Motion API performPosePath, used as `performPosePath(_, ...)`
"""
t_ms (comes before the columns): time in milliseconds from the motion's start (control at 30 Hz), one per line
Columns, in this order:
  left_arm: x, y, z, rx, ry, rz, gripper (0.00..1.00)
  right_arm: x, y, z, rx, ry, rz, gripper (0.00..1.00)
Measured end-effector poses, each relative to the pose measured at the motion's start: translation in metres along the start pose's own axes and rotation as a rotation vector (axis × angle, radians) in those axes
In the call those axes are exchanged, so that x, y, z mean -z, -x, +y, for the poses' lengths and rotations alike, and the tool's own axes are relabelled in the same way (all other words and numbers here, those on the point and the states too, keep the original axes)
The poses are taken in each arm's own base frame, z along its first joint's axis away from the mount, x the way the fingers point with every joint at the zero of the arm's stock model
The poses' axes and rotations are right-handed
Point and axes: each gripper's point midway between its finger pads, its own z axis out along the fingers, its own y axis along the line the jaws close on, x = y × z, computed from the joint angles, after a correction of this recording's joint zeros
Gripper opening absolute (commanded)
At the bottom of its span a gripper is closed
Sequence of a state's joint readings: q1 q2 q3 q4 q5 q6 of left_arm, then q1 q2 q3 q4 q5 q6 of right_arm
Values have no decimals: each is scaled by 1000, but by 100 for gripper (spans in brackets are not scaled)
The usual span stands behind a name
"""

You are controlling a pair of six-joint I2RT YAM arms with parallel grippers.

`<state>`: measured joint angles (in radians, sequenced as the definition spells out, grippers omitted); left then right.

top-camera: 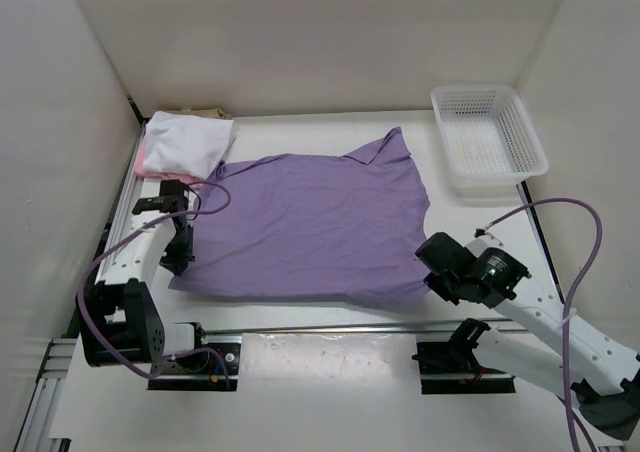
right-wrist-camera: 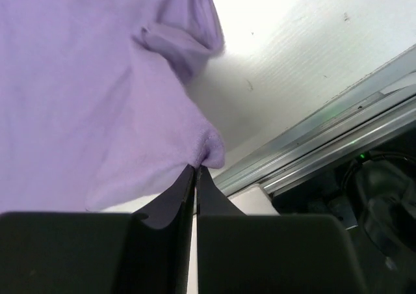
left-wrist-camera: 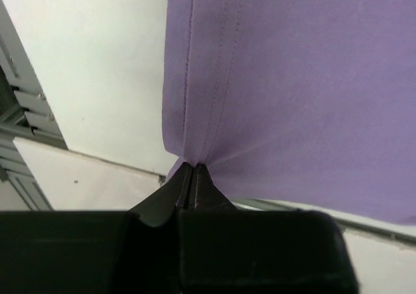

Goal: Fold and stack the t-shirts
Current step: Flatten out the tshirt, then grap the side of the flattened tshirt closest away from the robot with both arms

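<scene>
Purple shirt (top-camera: pixel 310 222) is spread flat mid-table in one layer, w/ a sleeve pointed to the far right; its near edge is held up just behind the arm bases, approx. parallel to the near edge of the table (top-camera: pixel 330 344). L gripper (left-wrist-camera: pixel 193 172) is clamped on the near-left corner, tips pressed together w/ the stitched hem pinched btwn them; cloth is puckered at the bite. R gripper (right-wrist-camera: pixel 195 170) is likewise closed on the near-right corner, a small bunched fold caught at the tips; a metal rail (right-wrist-camera: pixel 325 144) is seen just beside it. At far left a folded stack is set: white shirt (top-camera: pixel 185 142) on top; pink shirt (top-camera: pixel 143 160) shown under its left edge; tan shirt (top-camera: pixel 205 112) barely seen behind. The far-left corner of the purple shirt is right by the stack; touching or not can't be told. Basket (top-camera: pixel 535 152) is placed far right, apart from the sleeve. Bare table is seen btwn the shirt's right edge and basket; along the far side btwn stack and basket; in a strip at the near side btwn the bases; only a narrow margin is left on the left.
</scene>
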<state>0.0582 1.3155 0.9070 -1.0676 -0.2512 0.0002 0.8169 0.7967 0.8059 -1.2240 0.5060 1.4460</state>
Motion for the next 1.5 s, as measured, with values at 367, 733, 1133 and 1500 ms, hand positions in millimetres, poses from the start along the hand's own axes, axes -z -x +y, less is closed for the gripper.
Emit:
performPosePath(367,-3,2,-1,-33,-1,114,10,38,48,41,-34,47,-189,0)
performPosePath(733,-37,-58,-7,-62,-2,318,64,-9,-3,-28,24,-112,-63,0)
performPosePath(1133,-28,39,-5,18,-28,69,64,-15,-14,-37,-4,-141,-25,0)
performPosePath(1500,-43,-40,-14,-12,-68,298,81,-16,-14,-38,5,-160,-25,0)
